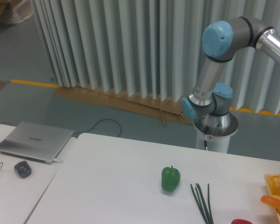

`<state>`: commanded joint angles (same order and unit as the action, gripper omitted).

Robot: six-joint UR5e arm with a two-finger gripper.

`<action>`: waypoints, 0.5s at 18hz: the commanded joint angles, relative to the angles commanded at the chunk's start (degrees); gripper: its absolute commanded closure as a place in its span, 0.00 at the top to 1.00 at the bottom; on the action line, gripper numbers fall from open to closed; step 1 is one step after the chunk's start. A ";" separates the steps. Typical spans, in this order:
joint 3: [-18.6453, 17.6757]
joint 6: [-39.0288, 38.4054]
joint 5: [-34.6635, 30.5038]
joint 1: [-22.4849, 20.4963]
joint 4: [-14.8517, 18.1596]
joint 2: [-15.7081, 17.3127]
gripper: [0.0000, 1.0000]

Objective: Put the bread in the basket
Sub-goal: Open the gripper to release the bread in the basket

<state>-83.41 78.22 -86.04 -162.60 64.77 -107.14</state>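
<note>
While the arm [224, 70] reaches off to the right, its fingers are out of view, so I cannot tell if they are apart or together. At the right edge the bread [276, 201] lies across the basket [272, 178]. It looks placed. The fingers have nothing to let go of.

At the right edge, an orange-golden bread [276, 201] end lies over a yellow-orange lattice basket [272, 179]. A glossy green pepper [170, 178] and thin dark-green stalks [202, 202] sit lower centre on the white table [112, 186]. A silver laptop [33, 141] is at left. The arm [224, 60] is grey with light-blue caps.
</note>
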 joint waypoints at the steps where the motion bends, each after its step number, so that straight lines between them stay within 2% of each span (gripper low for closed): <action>1: -0.09 0.00 0.00 0.00 0.00 0.09 1.00; 9: -1.23 -0.18 -0.18 1.32 0.09 1.40 1.00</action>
<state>-84.64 78.05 -86.22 -161.28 64.86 -105.74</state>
